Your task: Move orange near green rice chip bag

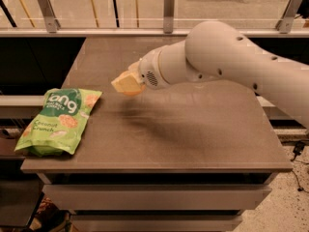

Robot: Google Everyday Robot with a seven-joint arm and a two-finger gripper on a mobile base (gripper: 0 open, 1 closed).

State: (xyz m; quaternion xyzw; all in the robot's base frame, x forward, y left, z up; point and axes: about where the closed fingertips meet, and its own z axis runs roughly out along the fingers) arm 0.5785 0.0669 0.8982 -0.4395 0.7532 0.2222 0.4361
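Note:
The green rice chip bag [60, 122] lies flat at the front left corner of the brown table [193, 139]. My gripper [125, 84] hangs above the table's left middle, at the end of the white arm [217, 57] that reaches in from the right. Its pale fingers are shut on the orange [131, 91], of which only an orange edge shows beneath them. The gripper is up and to the right of the bag, a short gap from the bag's top right corner. Its shadow falls on the table just below it.
A glass railing with metal posts [168, 8] runs behind the table. A dark counter [34, 57] lies to the left and a lower shelf edge [154, 197] is under the tabletop. Speckled floor [285, 211] shows at the right.

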